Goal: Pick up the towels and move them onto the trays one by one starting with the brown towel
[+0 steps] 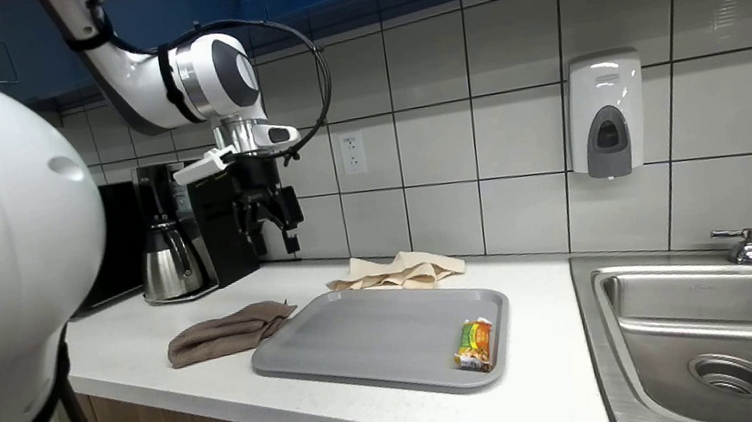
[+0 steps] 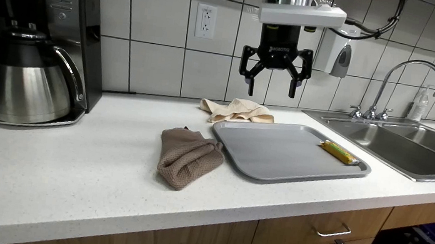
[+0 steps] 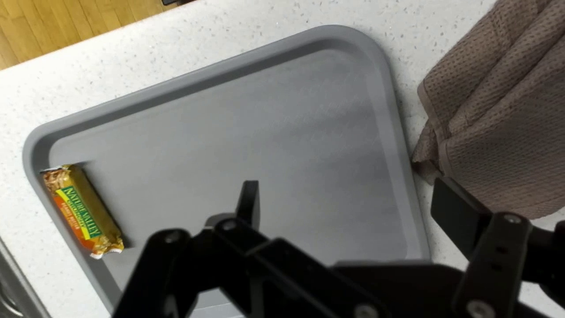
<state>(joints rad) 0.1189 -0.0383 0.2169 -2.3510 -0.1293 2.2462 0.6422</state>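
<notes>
While the gripper point(image 2: 271, 89) hangs spread wide, higher than the tray point(image 2: 276, 151), the brown towel point(image 3: 503, 132) lies just beside one short end of the tray.
Waffle-pitted, the brown towel is folded thick; behind the smooth, round-cornered tray in both exterior views, a cream towel point(image 2: 242, 109) sits in loose, peaked ruffles, and inside the tray, by the opposite short rim, lies a glossy snack bar point(image 3: 84, 210).

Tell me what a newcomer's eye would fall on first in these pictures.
Probably the black hand, hanging open above the counter. Next might come the big gray tray on that counter, with a brightly wrapped snack bar lying near one end of it. The brown towel lies rumpled beside the tray, and the cream towel between the tray and the tiled wall.
</notes>
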